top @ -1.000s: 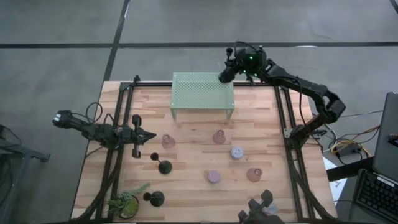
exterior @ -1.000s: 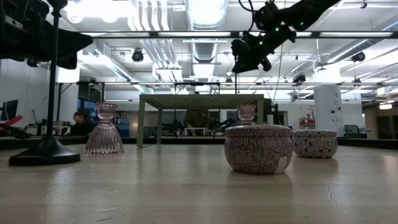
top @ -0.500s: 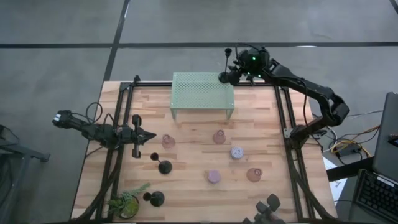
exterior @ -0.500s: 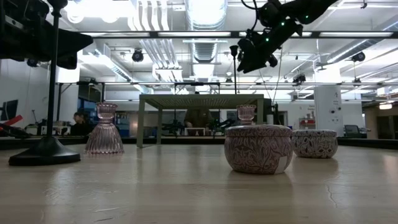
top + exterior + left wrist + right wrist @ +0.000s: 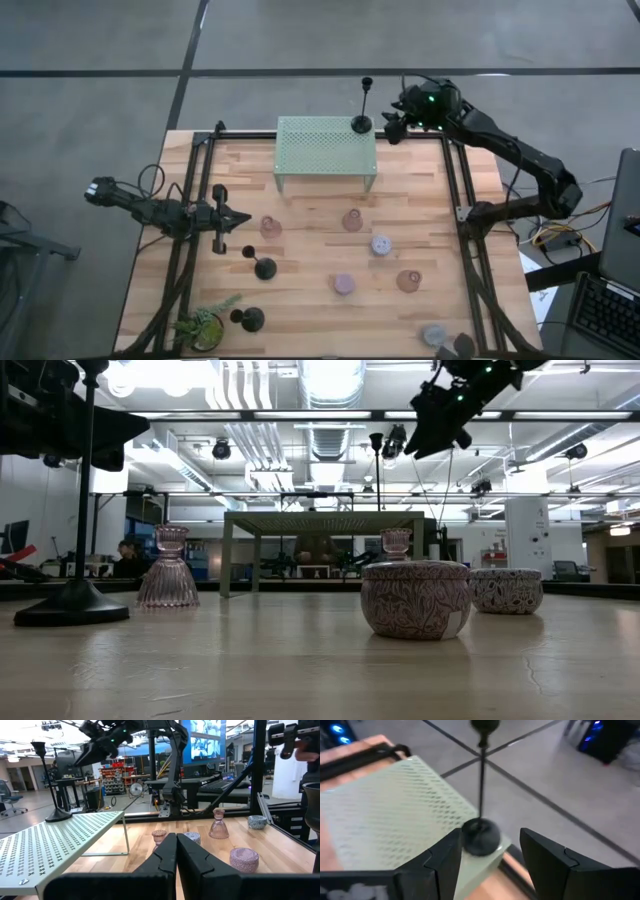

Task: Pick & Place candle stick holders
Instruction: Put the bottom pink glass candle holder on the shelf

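Overhead cam looks straight down; low cam level at tabletop; wrist cams forward. All share the mesh rack (image 5: 326,150).

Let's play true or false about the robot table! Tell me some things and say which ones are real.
1. A black candle stick holder stands on the pale green mesh rack. True.
2. The right gripper is squeezing that holder. False: its fingers are open and clear of it.
3. The left gripper is shut. True.
4. The small green plant sits on the rack. False: it sits at a table corner.
5. Two black holders stand on the wooden table. True.
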`<act>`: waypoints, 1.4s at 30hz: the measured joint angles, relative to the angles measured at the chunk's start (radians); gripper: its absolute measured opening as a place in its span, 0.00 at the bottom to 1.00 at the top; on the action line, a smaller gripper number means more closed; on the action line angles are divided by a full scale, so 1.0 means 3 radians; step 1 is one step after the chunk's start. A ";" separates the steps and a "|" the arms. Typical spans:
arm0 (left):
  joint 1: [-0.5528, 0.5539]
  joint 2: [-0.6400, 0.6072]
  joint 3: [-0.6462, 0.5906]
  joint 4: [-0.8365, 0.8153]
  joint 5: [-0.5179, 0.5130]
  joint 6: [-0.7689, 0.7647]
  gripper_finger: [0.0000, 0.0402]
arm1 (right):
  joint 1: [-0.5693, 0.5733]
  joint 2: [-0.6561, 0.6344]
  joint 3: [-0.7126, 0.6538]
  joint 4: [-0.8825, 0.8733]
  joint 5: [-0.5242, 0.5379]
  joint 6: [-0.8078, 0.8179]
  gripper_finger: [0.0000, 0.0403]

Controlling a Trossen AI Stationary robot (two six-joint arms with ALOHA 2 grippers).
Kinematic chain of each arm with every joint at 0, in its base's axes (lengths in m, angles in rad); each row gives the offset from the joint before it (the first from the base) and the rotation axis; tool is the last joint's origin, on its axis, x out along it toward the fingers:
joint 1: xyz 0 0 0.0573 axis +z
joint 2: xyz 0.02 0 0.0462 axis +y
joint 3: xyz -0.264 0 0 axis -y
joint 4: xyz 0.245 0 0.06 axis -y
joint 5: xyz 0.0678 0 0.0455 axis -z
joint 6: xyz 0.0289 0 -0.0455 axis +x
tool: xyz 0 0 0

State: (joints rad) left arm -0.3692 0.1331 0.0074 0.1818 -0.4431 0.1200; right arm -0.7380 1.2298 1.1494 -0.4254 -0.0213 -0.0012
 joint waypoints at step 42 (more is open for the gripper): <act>0.0000 0.0001 0.0000 0.0000 0.0000 0.0000 0.04 | 0.3388 -0.0795 -0.0953 -0.1030 -0.0640 0.1142 0.49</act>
State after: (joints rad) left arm -0.3692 0.1332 0.0074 0.1818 -0.4432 0.1200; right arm 0.2785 0.9913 0.8633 -0.7344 -0.2132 0.3413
